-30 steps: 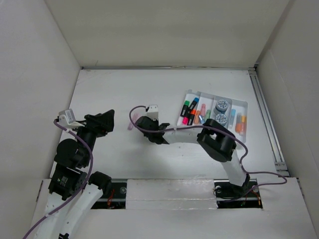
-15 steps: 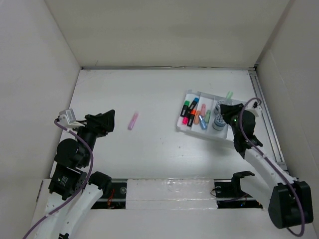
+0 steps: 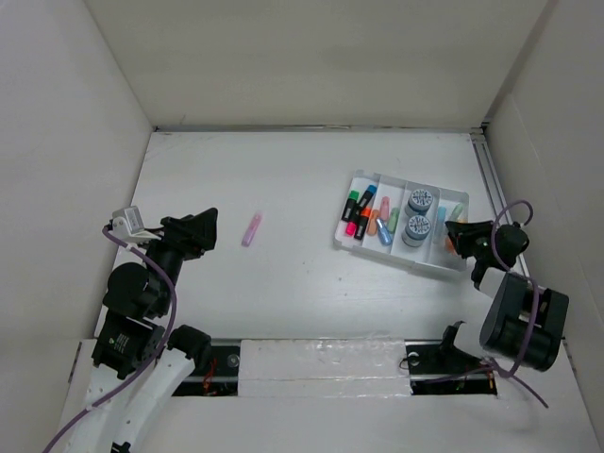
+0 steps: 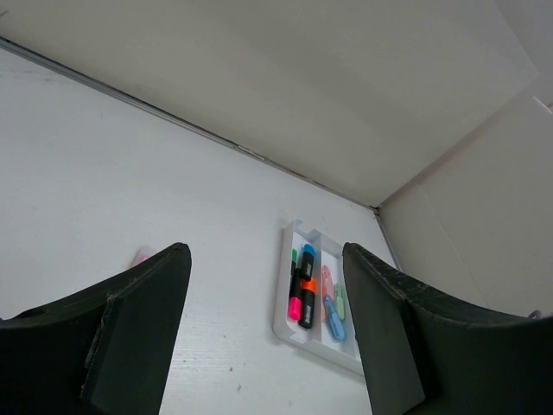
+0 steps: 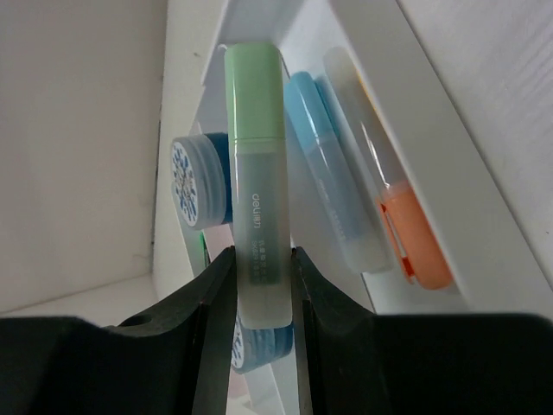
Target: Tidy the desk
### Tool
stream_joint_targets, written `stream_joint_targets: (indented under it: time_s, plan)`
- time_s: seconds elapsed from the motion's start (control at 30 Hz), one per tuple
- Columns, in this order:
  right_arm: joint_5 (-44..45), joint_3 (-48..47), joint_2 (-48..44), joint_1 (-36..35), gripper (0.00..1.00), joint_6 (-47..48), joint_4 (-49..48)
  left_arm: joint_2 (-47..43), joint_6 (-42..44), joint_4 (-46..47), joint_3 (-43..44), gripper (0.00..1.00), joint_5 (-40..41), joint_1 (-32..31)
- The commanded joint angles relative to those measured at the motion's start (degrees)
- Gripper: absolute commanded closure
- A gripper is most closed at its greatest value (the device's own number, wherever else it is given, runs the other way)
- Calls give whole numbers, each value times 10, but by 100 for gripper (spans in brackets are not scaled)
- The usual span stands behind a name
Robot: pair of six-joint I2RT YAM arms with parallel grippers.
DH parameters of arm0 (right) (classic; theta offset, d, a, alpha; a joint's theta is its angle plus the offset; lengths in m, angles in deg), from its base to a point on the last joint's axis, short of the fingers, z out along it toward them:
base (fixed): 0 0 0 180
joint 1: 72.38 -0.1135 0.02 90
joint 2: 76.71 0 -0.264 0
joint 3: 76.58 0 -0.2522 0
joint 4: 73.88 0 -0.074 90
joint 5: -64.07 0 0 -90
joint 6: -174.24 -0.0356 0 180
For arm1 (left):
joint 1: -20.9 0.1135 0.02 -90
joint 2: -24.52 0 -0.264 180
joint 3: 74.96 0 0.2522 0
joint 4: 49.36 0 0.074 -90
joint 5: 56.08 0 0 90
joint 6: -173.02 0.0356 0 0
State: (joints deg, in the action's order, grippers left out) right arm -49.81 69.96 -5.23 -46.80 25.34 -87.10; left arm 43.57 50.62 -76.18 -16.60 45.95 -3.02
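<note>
Most of the white-walled tabletop [image 3: 311,179] is open, with one pink highlighter [image 3: 251,228] mid-left. Compartmented tray [image 3: 373,249] sits near the right wall. Right end effector [image 3: 456,232] clamps a green highlighter [image 5: 256,216] over the tray's right end. Left end effector [image 4: 263,251] spread wide, empty.

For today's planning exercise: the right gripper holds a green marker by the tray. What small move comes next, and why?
Probably lower the green marker and open the right gripper: it hangs over the tray compartment where a blue marker and an orange-capped marker lie.
</note>
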Motion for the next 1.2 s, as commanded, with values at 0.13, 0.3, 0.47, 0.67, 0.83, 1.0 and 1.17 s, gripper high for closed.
stream_joint_targets:
  time_s: [0.13,0.3,0.47,0.67,0.83,1.0,1.17]
  plan:
    - [-128,23,74,35,66,-42,-155,-2,5,26,4,33,-5,-2]
    - [-100,30,38,40,46,-40,-131,0,5,26,2,33,-6,-2]
    - [-78,32,-6,40,40,-32,-98,0,5,26,2,33,-8,-2]
    - [-33,35,-124,8,54,-17,-50,2,4,28,2,33,-10,-2]
    - [70,-7,-173,-183,91,27,-12,2,4,28,2,33,-10,-2]
    - [290,-114,-83,-468,99,87,44,4,4,28,1,33,-9,-2]
    - [369,-285,85,-670,56,132,76,3,2,24,4,33,-3,-2]
